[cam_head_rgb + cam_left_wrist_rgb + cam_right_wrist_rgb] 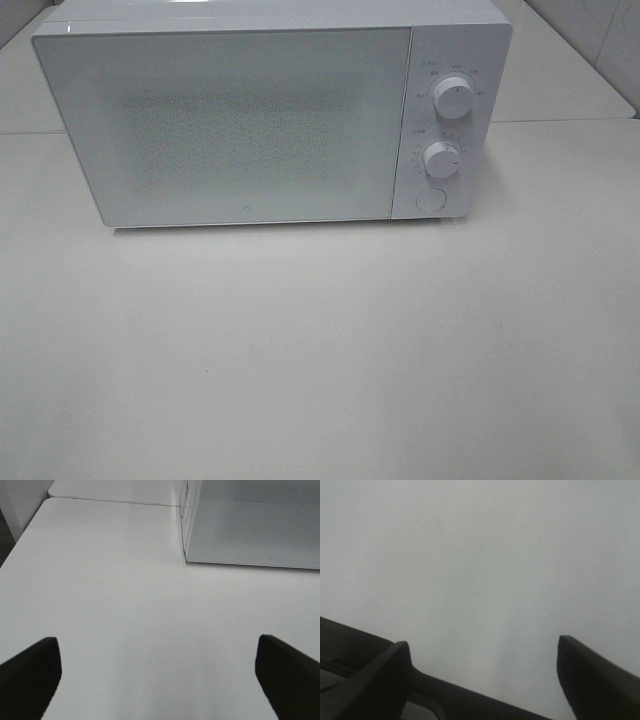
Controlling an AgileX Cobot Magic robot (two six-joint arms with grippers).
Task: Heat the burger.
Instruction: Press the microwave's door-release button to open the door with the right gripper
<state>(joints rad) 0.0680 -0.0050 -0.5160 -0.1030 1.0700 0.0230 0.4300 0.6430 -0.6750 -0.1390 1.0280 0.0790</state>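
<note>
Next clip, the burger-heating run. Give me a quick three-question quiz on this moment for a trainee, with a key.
1. True or false: the microwave door is shut.
2. In the high view, the control panel sits on which side of that door? A left, B right, C above.
3. Fill in: the jaws of the left gripper stand ____, with nothing between them.
Key: 1 true; 2 B; 3 open.
</note>
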